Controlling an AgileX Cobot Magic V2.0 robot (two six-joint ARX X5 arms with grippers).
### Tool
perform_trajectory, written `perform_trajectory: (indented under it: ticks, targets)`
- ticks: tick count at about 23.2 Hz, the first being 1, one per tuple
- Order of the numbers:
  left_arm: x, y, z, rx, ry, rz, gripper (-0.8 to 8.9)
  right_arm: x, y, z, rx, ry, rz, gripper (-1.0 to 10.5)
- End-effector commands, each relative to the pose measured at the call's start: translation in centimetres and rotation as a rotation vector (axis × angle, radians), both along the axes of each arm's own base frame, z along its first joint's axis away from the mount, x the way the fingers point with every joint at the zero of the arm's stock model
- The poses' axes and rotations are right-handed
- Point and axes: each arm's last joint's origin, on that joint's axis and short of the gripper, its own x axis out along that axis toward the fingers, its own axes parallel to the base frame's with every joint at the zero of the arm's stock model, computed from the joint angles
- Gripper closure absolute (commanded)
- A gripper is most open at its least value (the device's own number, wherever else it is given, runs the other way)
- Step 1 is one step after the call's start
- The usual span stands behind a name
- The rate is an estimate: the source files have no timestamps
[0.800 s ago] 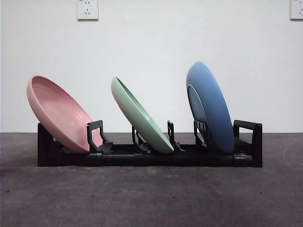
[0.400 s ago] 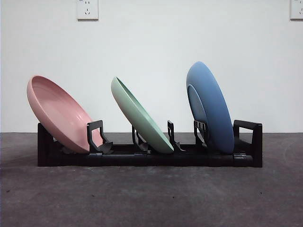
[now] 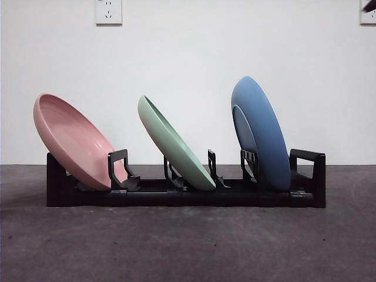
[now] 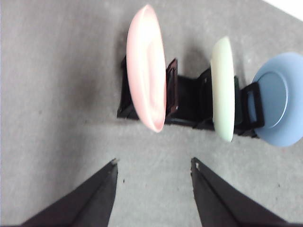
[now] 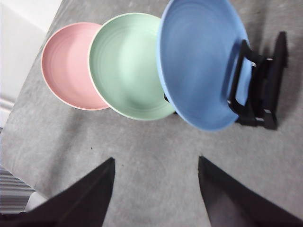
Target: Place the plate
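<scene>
Three plates stand tilted in a black rack (image 3: 305,200) on the dark table. The pink plate (image 3: 70,141) (image 4: 147,71) (image 5: 68,64) sits in the left slot, the green plate (image 3: 173,147) (image 4: 222,87) (image 5: 130,64) in the middle one, the blue plate (image 3: 261,132) (image 4: 277,106) (image 5: 201,59) at the right end. My left gripper (image 4: 154,163) hangs open above the table near the pink end, holding nothing. My right gripper (image 5: 156,161) is open too, above the table facing the blue plate, and shows only as a dark tip (image 3: 370,6) in the front view's top right corner.
A white wall stands behind the table, with a socket (image 3: 108,10) high at the left. Grey table surface (image 3: 188,247) stretches in front of the rack.
A dark tip of an arm has come into the front view's top right corner. The plates and the rack have not moved.
</scene>
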Motion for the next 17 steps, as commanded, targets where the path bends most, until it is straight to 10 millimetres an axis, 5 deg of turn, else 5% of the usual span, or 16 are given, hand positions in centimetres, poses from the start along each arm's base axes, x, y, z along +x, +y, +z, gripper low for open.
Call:
perform_trajectory:
  ticks: [1, 9, 15, 17]
  targets:
    - [0.1, 0.0, 0.7, 0.005, -0.037, -0.011, 5.66, 3.2, 1.0, 0.4, -0.006, 0.026, 0.031, 6.8]
    - [0.1, 0.0, 0.7, 0.006, -0.039, -0.010, 5.66, 13.6, 6.0, -0.6, -0.093, 0.085, 0.157, 6.8]
    - [0.1, 0.0, 0.7, 0.006, -0.038, -0.010, 5.66, 17.4, 8.2, -3.5, -0.116, 0.123, 0.202, 7.4]
    - [0.1, 0.0, 0.7, 0.006, -0.038, -0.010, 5.66, 17.9, 8.5, -4.2, -0.142, 0.133, 0.192, 8.4]
